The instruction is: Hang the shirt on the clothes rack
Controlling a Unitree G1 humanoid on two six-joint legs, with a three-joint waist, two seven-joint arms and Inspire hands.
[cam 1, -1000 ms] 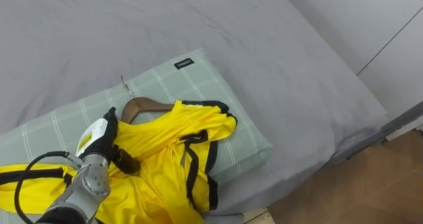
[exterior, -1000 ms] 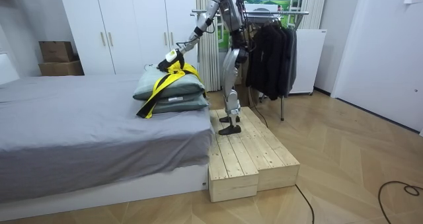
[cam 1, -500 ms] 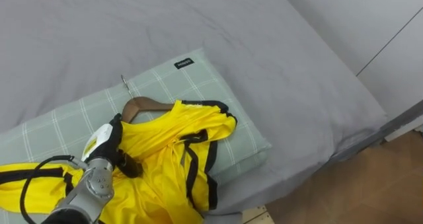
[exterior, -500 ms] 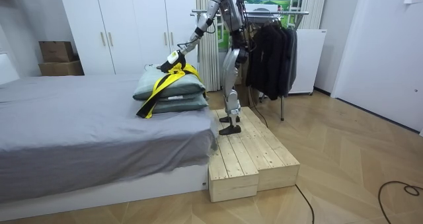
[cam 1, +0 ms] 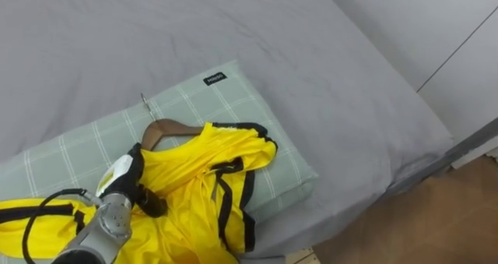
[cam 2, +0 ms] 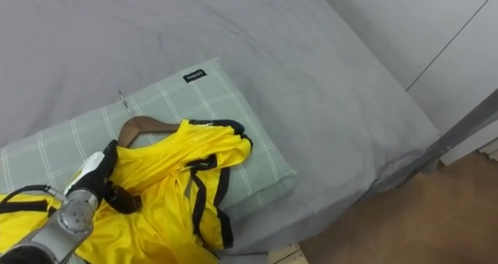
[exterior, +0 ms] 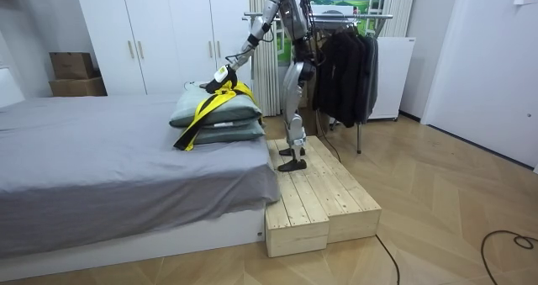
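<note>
**Reaching onto the pillow, just short of the hanger's bare neck**

The robot's left hand [cam 1: 120,188] comes in from the lower left of the eye views and lies on top of a yellow shirt [cam 1: 204,178]. Its tip points up and away from the robot. It is open and has not closed on cloth or wood.

Just beyond the hand's far end, a brown wooden hanger [cam 1: 170,126] shows its arched middle out of the shirt's black-trimmed collar. The near end of that arch dips towards the hand and looks to touch it or nearly so. The other end runs to the right and goes under the yellow cloth. The hanger's long axis therefore lies roughly crosswise to the reaching arm. Its thin metal hook [cam 1: 145,102] sticks out further still, up and slightly left, pointing away from the robot.

The shirt spreads right of the hand and back towards the robot. It lies crumpled on a pale green checked pillow [cam 1: 233,93], which sits on the grey bed [cam 1: 327,69].

In the room view the robot stands on a wooden platform [exterior: 319,197] at the bed's side, its left arm stretched out to the pillow. The clothes rack [exterior: 357,17] with dark garments is behind it. The likely next grasp is the yellow shirt with the hanger's shoulder under it, right at the hand.
</note>
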